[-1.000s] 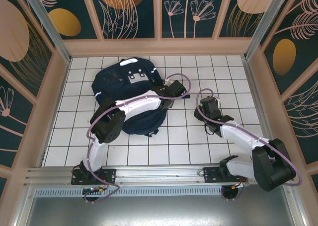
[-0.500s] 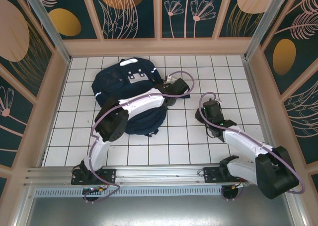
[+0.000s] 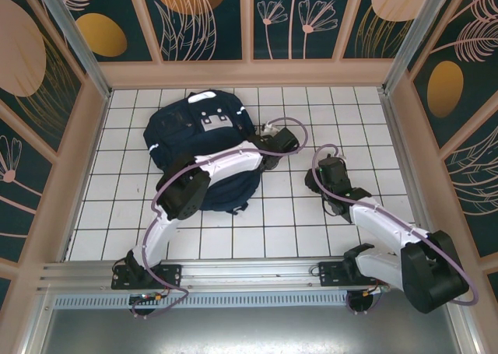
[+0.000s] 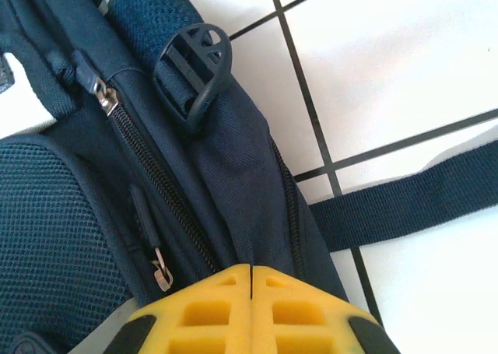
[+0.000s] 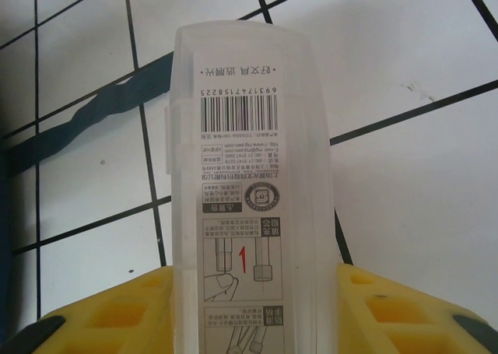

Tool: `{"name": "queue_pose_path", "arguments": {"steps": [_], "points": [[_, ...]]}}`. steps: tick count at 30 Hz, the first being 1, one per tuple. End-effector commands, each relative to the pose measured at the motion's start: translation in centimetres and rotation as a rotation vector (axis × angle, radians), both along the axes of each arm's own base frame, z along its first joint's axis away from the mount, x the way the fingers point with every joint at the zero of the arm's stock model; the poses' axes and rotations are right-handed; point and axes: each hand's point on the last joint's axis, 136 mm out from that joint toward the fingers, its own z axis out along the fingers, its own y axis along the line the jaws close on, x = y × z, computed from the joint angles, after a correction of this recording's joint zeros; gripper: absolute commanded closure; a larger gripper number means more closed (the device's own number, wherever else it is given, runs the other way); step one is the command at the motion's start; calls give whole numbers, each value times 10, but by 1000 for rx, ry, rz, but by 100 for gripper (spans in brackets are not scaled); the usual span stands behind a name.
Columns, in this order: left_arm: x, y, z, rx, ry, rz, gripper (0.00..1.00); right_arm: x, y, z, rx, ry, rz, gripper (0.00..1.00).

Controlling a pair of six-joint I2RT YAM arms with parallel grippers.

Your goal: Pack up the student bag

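A tabletop (image 3: 117, 214) of white square tiles with thin dark grout lines is seen from above, in the middle of the frame. It is enclosed on three sides by walls framed in pale beige wood (image 3: 249, 74). The back wall (image 3: 210, 27) along the top of the frame, the left wall (image 3: 31, 105) and the right wall (image 3: 467, 136) are fitted with dark teal panels. These are printed with gold and peach ovals and pale line-drawn leaves and flowers. Grey metal posts (image 3: 74, 35) are set in the upper corners. An aluminium rail (image 3: 249, 272) is mounted along the bottom of the frame, with a grey metal sheet (image 3: 249, 327) below it. The scene is evenly and brightly lit.
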Motion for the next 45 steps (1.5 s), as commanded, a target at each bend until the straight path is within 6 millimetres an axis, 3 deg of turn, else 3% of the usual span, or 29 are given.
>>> {"name": "queue_pose_path", "arguments": {"steps": [1, 8, 15, 19, 26, 34, 41, 45], "points": [[-10, 18, 22, 3, -22, 22, 100, 4, 8, 12, 32, -43, 34, 60], [-27, 44, 82, -99, -123, 51, 100, 7, 26, 23, 45, -68, 97, 60], [-51, 70, 111, -190, -164, 68, 100, 7, 66, 41, 65, -137, 251, 60], [-65, 80, 126, -290, -196, 58, 100, -5, 116, 59, 126, -199, 467, 60], [-78, 85, 141, -426, -233, 45, 100, -23, 180, 80, 227, -215, 756, 60], [-86, 88, 147, -522, -253, 43, 100, -28, 233, 70, 307, -116, 924, 61], [-91, 94, 148, -554, -262, 52, 100, -26, 257, 40, 319, 14, 971, 64], [-94, 93, 148, -572, -260, 42, 100, -30, 269, 32, 312, 43, 1003, 64]]}}
